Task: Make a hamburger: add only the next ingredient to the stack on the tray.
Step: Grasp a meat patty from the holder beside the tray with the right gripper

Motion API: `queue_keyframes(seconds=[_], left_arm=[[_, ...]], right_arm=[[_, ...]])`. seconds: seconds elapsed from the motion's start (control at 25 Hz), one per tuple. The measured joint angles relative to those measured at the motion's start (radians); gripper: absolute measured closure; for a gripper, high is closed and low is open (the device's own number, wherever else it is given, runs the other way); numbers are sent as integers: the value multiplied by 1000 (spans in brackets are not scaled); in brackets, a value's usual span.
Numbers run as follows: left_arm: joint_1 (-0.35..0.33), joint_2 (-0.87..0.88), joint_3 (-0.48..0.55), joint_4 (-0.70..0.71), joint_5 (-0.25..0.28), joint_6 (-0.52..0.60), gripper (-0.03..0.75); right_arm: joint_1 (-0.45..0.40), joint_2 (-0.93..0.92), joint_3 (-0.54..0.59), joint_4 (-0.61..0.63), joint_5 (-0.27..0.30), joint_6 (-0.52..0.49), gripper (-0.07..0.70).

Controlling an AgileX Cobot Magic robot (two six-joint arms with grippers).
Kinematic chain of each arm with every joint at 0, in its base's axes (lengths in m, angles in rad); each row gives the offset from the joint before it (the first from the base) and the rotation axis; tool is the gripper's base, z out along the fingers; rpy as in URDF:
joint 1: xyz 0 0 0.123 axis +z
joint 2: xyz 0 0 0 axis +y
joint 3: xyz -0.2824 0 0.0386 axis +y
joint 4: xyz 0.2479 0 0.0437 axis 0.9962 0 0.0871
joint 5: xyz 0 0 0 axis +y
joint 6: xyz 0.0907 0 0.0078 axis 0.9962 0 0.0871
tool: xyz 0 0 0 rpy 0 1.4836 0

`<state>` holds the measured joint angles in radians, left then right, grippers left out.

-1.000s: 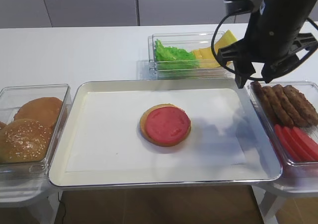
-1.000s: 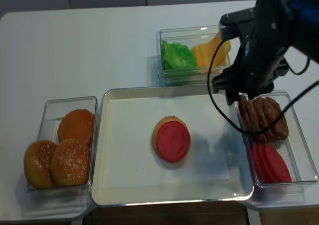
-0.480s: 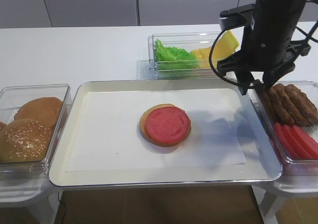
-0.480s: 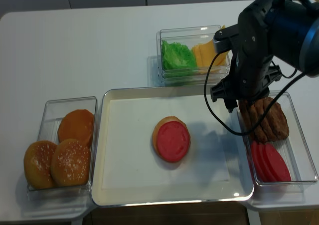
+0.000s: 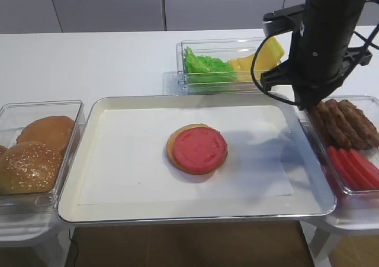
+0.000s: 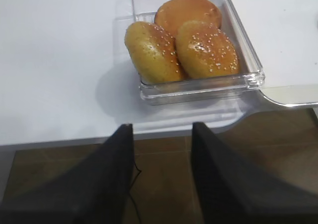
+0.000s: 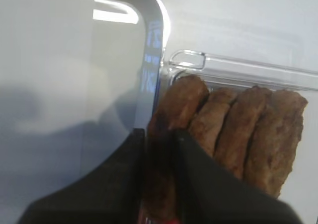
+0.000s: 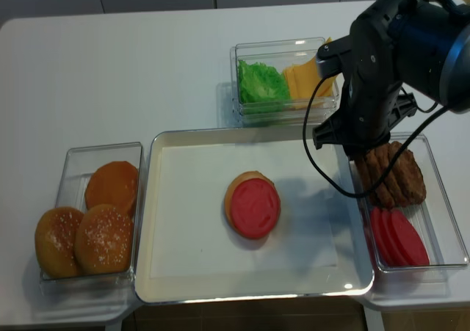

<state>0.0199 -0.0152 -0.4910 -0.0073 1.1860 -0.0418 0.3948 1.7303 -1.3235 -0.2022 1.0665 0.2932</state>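
The stack, a tan bun base under a red disc, lies in the middle of the paper-lined metal tray. Several dark-brown meat patties stand on edge in a clear box to the tray's right. My right gripper is down in that box at its left end. Its fingers are shut on the leftmost patty, which fills the narrow gap between them. My left gripper hangs open and empty just past the table's front edge, short of the bun box.
Red slices share the near half of the patty box. A clear box of lettuce and cheese stands behind the tray. The box of sesame buns sits left of the tray. The right arm rises over the tray's back right corner.
The right gripper came down into the patty box and its jaws closed from part open onto the leftmost patty. The stack and the left gripper's view stay the same.
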Motion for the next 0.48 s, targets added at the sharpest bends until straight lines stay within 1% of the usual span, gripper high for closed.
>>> queue_keyframes(seconds=[0.08,0.48], left_arm=[[0,0,0,0,0,0,425],[0,0,0,0,0,0,425]], right_arm=[[0,0,0,0,2,1,507],[0,-6,0,1,6,20,508]])
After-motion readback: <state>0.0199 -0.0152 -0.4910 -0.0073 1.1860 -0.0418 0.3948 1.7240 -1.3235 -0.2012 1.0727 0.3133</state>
